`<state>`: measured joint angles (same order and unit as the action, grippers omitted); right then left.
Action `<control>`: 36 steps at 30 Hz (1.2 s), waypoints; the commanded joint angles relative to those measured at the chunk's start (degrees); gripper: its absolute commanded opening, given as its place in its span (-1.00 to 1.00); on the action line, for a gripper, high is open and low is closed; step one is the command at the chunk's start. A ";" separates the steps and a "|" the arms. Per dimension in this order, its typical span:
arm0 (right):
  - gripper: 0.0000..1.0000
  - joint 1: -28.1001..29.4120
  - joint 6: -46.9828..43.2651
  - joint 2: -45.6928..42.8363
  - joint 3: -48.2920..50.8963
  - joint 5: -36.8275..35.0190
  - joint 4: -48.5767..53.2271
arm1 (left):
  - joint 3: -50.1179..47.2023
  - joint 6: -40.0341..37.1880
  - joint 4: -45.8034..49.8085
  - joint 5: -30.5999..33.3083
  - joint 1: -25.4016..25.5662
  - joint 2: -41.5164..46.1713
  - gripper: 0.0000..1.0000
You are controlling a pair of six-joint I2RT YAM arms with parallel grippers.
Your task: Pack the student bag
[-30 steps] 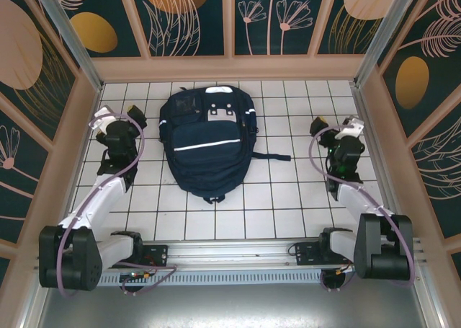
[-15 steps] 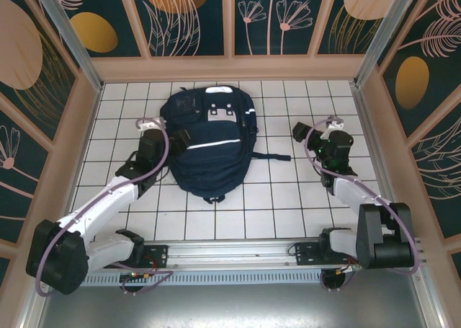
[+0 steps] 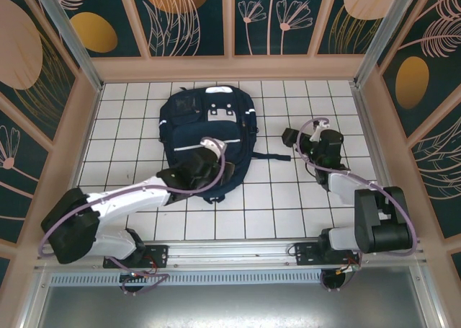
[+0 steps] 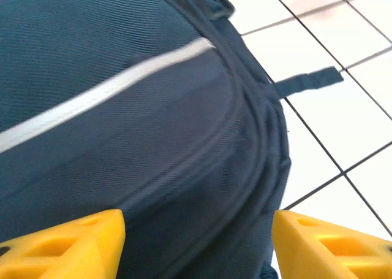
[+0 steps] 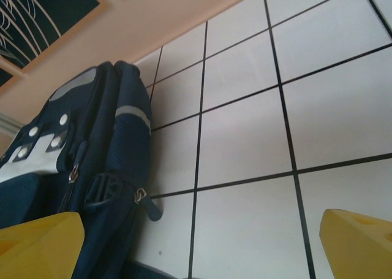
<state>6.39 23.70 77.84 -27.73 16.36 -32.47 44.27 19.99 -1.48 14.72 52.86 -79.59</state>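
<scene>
One bag (image 3: 207, 130), navy, lies flat on the white tiled surface (image 3: 130, 119). It sits in the far middle, with its top end toward the back wall.
- Markings: a white stripe (image 3: 209, 145) runs across the front, and a white patch (image 3: 220, 113) sits near the top.
- Fittings: a dark strap (image 3: 277, 157) trails from the bag's right side onto the tiles.

Two arms are mounted at the near edge, one on each side.

Left gripper (image 3: 227, 171):
- Position: the arm extends in from the left, and the gripper hangs over the bag's lower end, below the stripe.
- State: the jaws stand apart and nothing is held.
- Wrist view: the yellow fingers (image 4: 61, 245) flank the bag's rounded lower corner, and its curved seams run between them. Whether the fingers touch the fabric cannot be told.

Right gripper (image 3: 289, 136):
- Position: it is to the right of the bag, just beyond the free end of the strap, low over the tiles and clear of the bag. It points toward the bag's side.
- State: the jaws are spread wide and hold nothing.
- Wrist view: bare tile lies between the yellow fingers (image 5: 358, 242). The bag's side rises at the left of this view, showing a grey panel, a white studded panel, a buckle and a zip pull.
</scene>
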 commanded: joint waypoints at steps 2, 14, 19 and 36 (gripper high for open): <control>0.98 1.28 -0.78 0.88 -1.76 2.58 -0.45 | 4.14 -7.80 1.43 7.20 3.10 -6.76 0.38; 0.97 5.14 -3.43 3.15 -3.12 2.98 -0.24 | 9.80 -11.66 5.66 26.71 4.98 -16.59 -1.00; 0.89 7.51 -4.78 3.52 -2.86 3.88 -1.96 | 8.22 -9.59 8.06 32.70 5.02 -9.55 -1.00; 0.12 14.91 -7.73 15.05 -7.89 11.95 -11.22 | 6.31 -11.75 14.69 32.42 4.93 6.49 -1.00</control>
<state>20.56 16.78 90.74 -33.43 25.19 -39.72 49.71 8.05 12.47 40.58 58.50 -77.32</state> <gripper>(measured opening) 0.576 0.088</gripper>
